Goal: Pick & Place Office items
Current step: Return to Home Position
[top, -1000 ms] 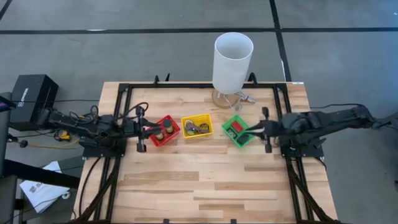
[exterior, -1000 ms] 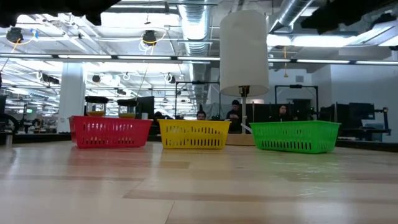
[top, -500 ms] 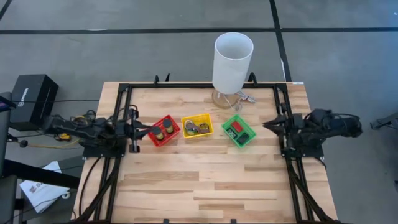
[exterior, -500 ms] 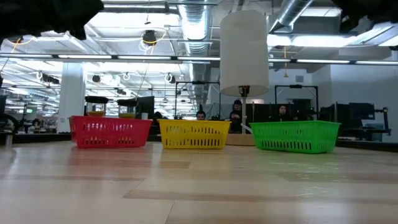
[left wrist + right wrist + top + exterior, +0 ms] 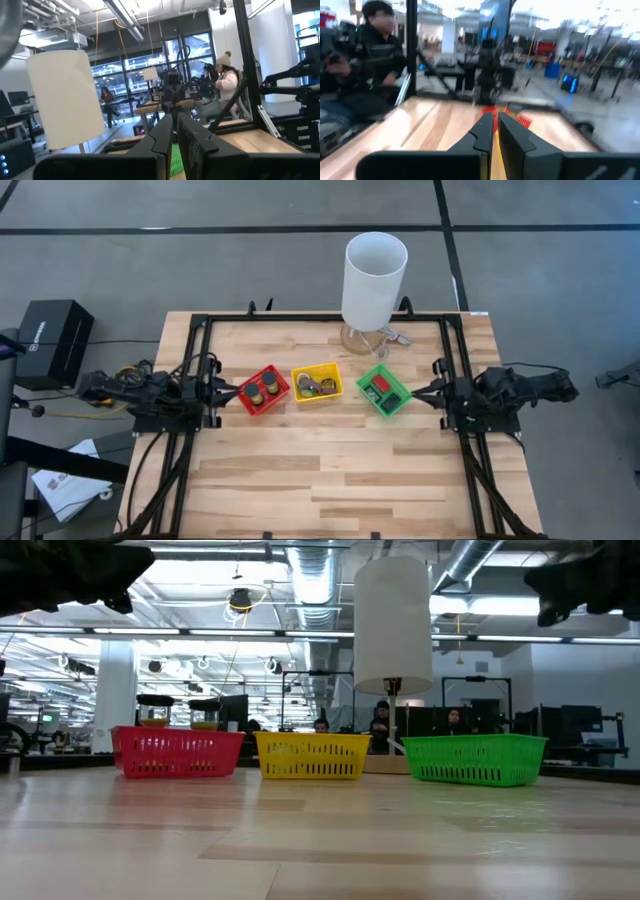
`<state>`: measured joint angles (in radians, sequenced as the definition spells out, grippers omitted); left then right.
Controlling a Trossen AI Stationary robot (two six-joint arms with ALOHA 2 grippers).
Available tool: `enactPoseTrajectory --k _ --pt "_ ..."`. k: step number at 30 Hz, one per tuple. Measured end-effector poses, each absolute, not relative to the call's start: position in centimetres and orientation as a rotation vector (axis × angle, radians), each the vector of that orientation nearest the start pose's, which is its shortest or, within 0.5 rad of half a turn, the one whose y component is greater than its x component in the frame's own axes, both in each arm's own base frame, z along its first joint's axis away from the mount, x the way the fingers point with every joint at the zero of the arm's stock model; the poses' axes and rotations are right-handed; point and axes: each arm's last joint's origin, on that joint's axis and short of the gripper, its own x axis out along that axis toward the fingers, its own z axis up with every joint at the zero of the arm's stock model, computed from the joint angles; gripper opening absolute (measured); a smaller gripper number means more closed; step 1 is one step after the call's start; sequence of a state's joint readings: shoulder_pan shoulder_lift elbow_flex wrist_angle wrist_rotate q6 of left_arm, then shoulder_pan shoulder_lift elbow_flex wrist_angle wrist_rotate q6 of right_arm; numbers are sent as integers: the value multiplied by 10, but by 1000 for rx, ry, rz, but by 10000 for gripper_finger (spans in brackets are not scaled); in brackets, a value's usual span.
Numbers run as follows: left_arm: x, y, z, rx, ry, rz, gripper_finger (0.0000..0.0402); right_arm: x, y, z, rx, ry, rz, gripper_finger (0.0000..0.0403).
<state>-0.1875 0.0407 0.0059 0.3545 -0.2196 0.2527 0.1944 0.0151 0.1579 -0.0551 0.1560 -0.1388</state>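
— Which step is judged to be in hand?
— The return to rest: the left arm (image 5: 150,390) is folded at the left edge of the counter (image 5: 330,470), the right arm (image 5: 510,388) at its right edge. The left jaws and the right jaws are each pressed together, with nothing pinched.
— What is called for next?
— Only settling, kept apart from the baskets.
— And the count?
— One red basket (image 5: 276,402), one yellow basket (image 5: 318,399), one green basket (image 5: 372,401), one white cylinder (image 5: 372,285). The office items (image 5: 312,386) are held inside the baskets and cannot be counted surely.
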Motion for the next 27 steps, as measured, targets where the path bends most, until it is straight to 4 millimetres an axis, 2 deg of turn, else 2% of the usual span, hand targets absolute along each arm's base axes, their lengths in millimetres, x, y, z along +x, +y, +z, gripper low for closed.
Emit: enactPoseTrajectory --k 3,7,11,18,27 --pt "95 -12 195 191 -298 71 22 87 14 202 -91 -41 51 19" --pt "96 -12 195 194 -289 70 24 93 16 184 -92 -64 62 19" --pt "96 -12 194 195 -284 69 22 95 16 176 -116 -108 54 19" --pt "97 -12 194 196 -281 68 22 96 16 170 -51 -42 59 19" --pt "97 -12 194 195 -284 69 23 96 16 169 -54 -35 59 19"
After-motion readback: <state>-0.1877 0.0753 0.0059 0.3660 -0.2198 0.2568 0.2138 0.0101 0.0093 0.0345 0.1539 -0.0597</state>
